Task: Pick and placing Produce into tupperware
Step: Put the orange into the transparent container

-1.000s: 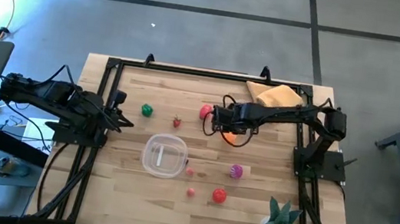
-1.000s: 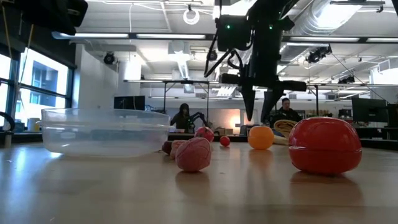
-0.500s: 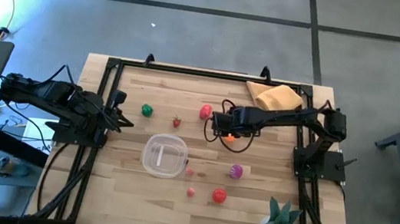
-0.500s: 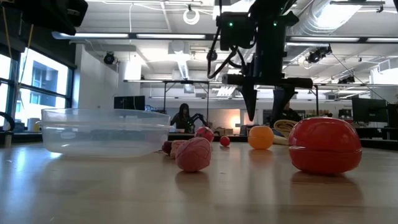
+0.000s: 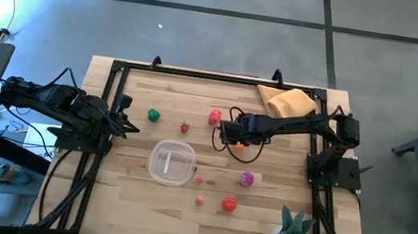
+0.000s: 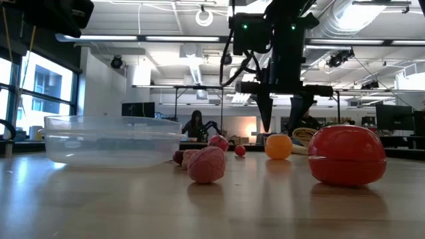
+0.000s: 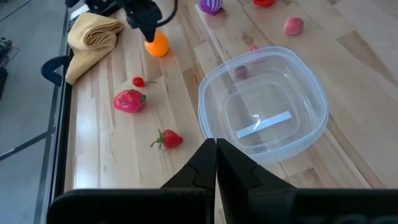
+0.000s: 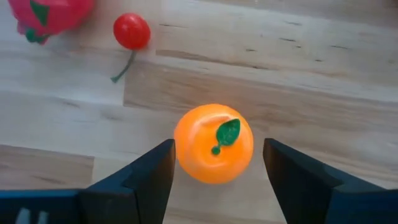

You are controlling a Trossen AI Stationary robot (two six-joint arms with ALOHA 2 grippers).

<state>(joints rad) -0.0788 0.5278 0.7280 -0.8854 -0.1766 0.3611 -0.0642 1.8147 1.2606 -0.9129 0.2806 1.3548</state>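
Two spread fingers of the right gripper [image 8: 214, 168] flank the orange fruit [image 8: 213, 143] near a cherry [image 8: 131, 31], well apart from the empty tupperware [image 5: 171, 163], while the left gripper [image 7: 216, 163] waits closed at the table's [image 5: 277, 215] left edge.

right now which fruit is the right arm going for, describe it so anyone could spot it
On the wooden table, find the tan cloth at the far right corner, then follow the right arm to its open right end effector. Between its fingers sits the orange fruit: the only orange piece, round, with a small green leaf.
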